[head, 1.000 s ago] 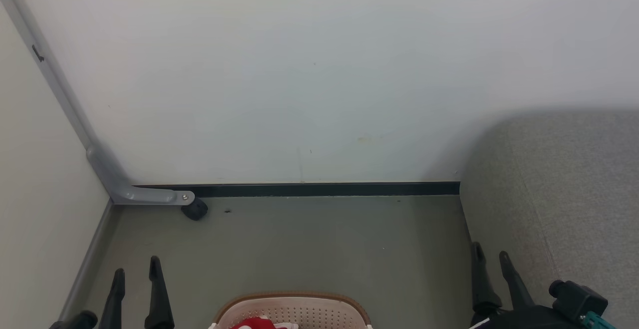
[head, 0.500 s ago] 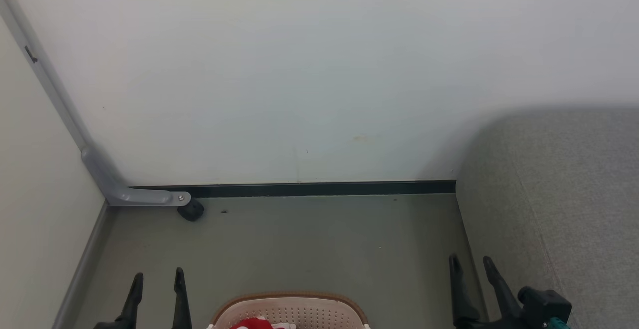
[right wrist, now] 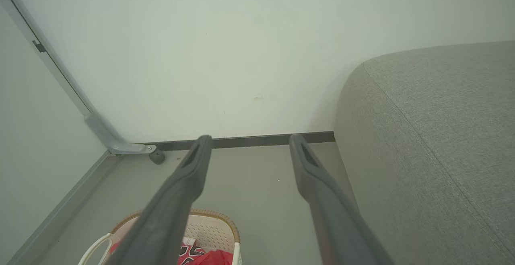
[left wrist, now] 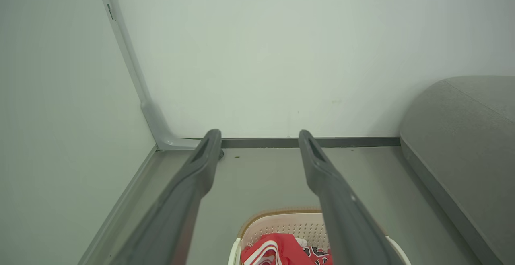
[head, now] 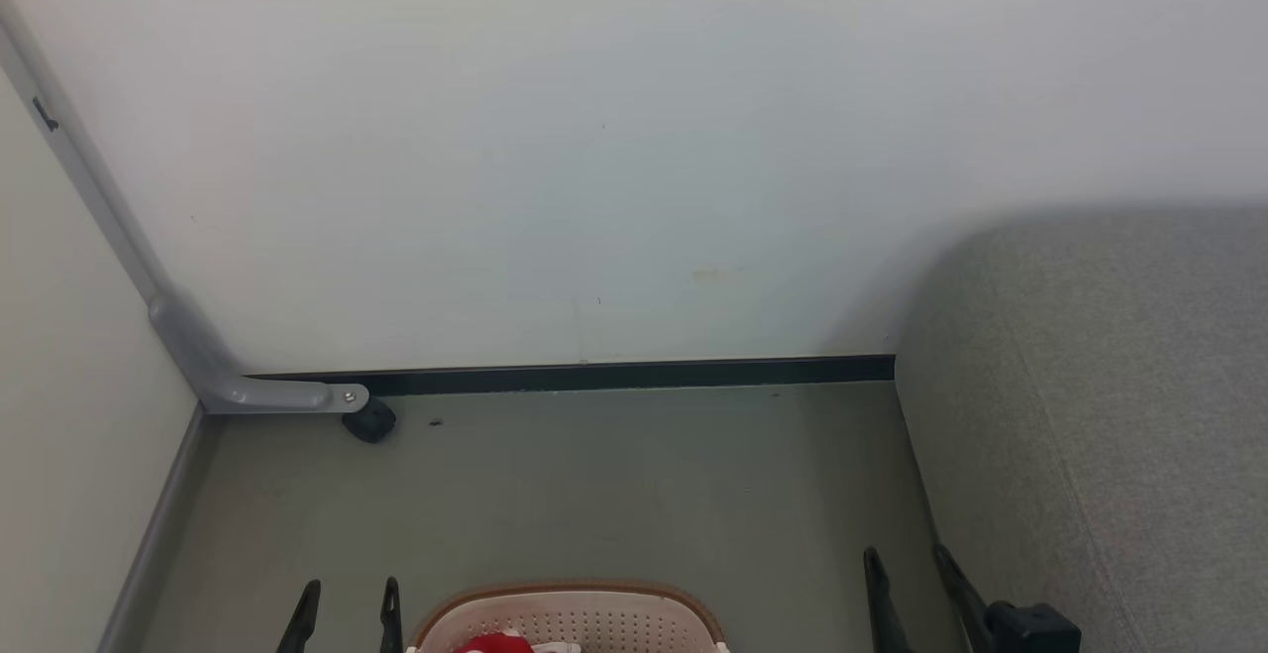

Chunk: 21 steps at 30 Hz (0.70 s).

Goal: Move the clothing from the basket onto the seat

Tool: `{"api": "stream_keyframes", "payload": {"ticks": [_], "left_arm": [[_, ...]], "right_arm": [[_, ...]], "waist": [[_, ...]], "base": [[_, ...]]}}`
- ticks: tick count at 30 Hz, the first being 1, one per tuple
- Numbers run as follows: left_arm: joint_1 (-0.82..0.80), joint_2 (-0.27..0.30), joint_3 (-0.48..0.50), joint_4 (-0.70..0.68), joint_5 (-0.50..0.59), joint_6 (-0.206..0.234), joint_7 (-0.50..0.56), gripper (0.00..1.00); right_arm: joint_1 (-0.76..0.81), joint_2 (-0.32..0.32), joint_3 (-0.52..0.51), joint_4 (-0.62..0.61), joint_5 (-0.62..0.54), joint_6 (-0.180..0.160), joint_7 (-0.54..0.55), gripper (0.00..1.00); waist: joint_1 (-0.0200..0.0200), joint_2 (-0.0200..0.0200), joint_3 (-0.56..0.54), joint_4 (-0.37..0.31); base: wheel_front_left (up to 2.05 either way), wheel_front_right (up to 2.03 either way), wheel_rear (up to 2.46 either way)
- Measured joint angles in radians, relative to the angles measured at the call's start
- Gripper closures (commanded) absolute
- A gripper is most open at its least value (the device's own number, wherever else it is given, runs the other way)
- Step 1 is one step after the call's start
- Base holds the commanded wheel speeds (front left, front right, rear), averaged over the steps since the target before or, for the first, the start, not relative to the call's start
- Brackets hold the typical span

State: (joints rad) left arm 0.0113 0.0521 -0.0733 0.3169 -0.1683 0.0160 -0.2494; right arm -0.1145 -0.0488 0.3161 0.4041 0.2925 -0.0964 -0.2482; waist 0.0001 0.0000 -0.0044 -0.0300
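Note:
The cream basket (head: 570, 613) with its brown rim sits on the floor at the bottom middle of the head view, with red clothing (head: 495, 644) inside. In the left wrist view the basket (left wrist: 281, 226) holds the red clothing (left wrist: 277, 249) with white stripes and dark lettering. The right wrist view shows the basket (right wrist: 209, 226) and clothing (right wrist: 201, 257) low at the left. The grey seat (head: 1100, 385) fills the right side. My left gripper (head: 350, 590) is open just left of the basket, holding nothing. My right gripper (head: 906, 559) is open beside the seat's edge, holding nothing.
A white wall stands straight ahead with a dark skirting strip (head: 614, 374) at its foot. A grey metal bracket (head: 258, 390) with a black caster (head: 369, 422) sits in the left corner. Grey floor (head: 594, 485) lies between the basket and the wall.
Both grippers have sunk toward the bottom edge of the head view, the left one drifting right toward the basket, the right one drifting left. The camera has shifted slightly.

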Motion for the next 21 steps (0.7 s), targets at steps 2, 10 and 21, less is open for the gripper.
{"api": "stream_keyframes", "payload": {"ticks": [2,10,21], "left_arm": [[0.0,-0.002,0.006,0.007,-0.01,0.002,0.0,0.0],[-0.002,-0.003,0.004,0.045,-0.014,-0.009,0.0,0.0],[-0.003,-0.003,0.003,0.065,-0.015,-0.017,0.0,0.0]], "right_arm": [[-0.002,0.0,0.0,0.006,0.0,0.001,0.0,0.0],[-0.017,0.0,-0.001,0.025,0.01,0.006,0.0,0.0],[-0.021,0.0,0.0,0.04,0.016,0.009,0.0,0.0]], "waist": [[0.0,0.0,-0.001,-0.001],[0.0,0.0,-0.003,-0.002],[0.0,0.0,-0.006,-0.001]], "base": [[0.0,0.0,0.0],[0.0,0.0,0.0],[0.0,0.0,0.0]]}}
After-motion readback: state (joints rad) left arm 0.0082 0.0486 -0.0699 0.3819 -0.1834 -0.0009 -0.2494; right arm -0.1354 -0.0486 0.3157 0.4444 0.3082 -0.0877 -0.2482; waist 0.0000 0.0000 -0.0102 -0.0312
